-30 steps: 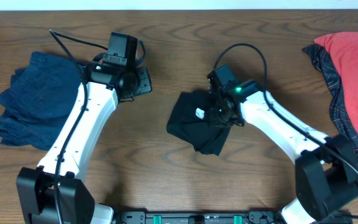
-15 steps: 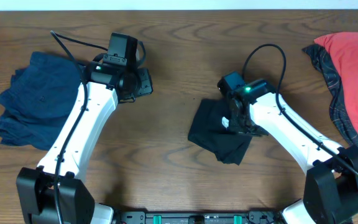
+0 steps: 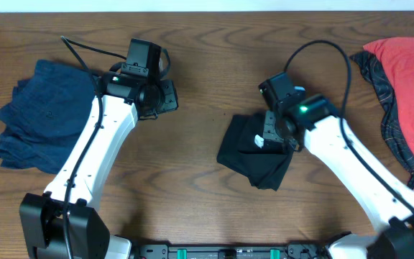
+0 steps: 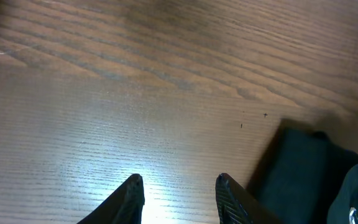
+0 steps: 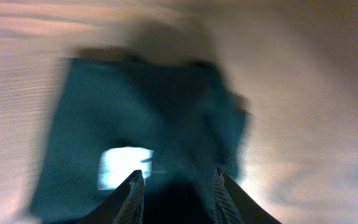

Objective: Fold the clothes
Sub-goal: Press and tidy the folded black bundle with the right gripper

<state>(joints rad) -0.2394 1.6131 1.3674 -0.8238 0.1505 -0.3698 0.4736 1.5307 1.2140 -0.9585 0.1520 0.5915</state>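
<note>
A folded black shirt (image 3: 248,155) with a white label (image 3: 259,141) lies on the wood right of centre. My right gripper (image 3: 270,135) hovers over its upper right part. In the right wrist view the image is blurred; that gripper (image 5: 178,182) stands open above the black shirt (image 5: 135,118), nothing pinched between its fingers. My left gripper (image 3: 167,94) is open over bare wood, left of the shirt. In the left wrist view its fingertips (image 4: 135,184) frame bare table, with the black shirt (image 4: 303,168) at the right edge.
A crumpled navy garment (image 3: 40,115) lies at the far left beside the left arm. A red garment (image 3: 412,68) over a dark plaid one (image 3: 384,97) lies at the right edge. The table's far edge (image 3: 207,10) runs along the top.
My right gripper dragged the black shirt to the right, then opened, let it go and drew up off it. The left arm has barely moved.
</note>
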